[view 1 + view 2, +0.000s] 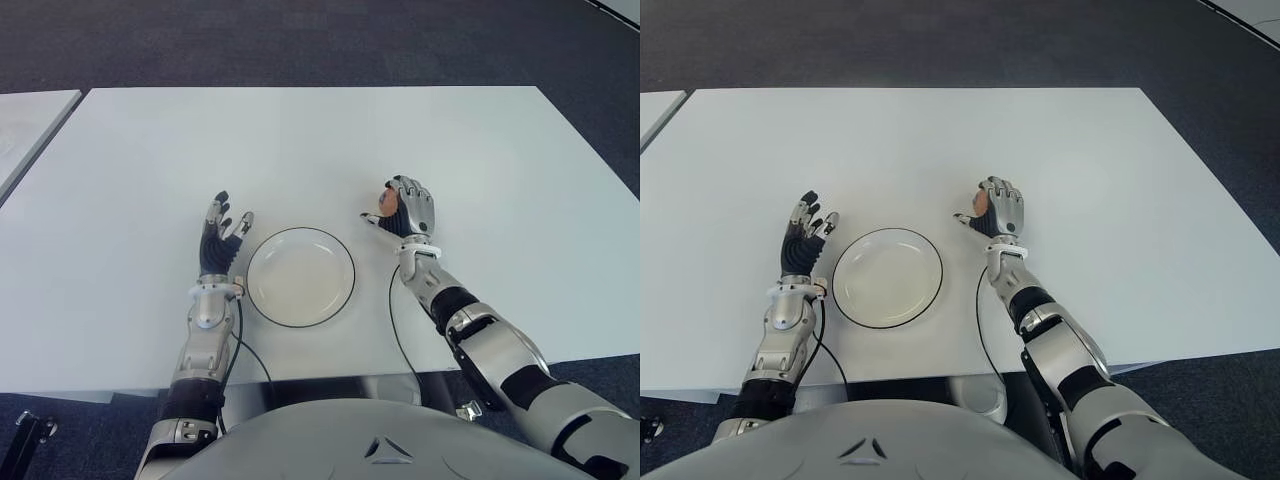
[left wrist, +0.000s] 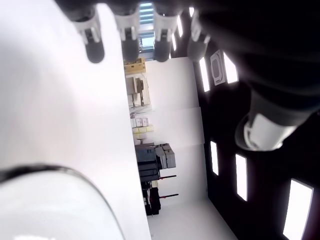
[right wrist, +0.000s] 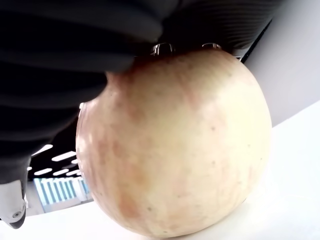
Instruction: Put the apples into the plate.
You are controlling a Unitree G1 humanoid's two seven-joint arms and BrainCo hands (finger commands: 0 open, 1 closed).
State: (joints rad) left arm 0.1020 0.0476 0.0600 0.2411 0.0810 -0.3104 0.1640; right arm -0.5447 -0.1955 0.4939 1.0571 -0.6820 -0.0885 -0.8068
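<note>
A white plate (image 1: 268, 298) with a dark rim sits on the white table (image 1: 300, 150) near its front edge; nothing lies in it. My right hand (image 1: 404, 210) is just right of the plate, fingers curled around a yellow-red apple (image 1: 385, 202). The right wrist view shows that apple (image 3: 175, 150) filling the palm, close above the table surface. My left hand (image 1: 220, 232) shows just left of the plate, fingers (image 2: 95, 47) spread and holding nothing. No other apple is visible.
A second white table (image 1: 25, 125) stands at the far left across a narrow gap. Dark carpet (image 1: 320, 40) surrounds the tables. A thin black cable (image 1: 397, 335) runs along my right forearm by the plate.
</note>
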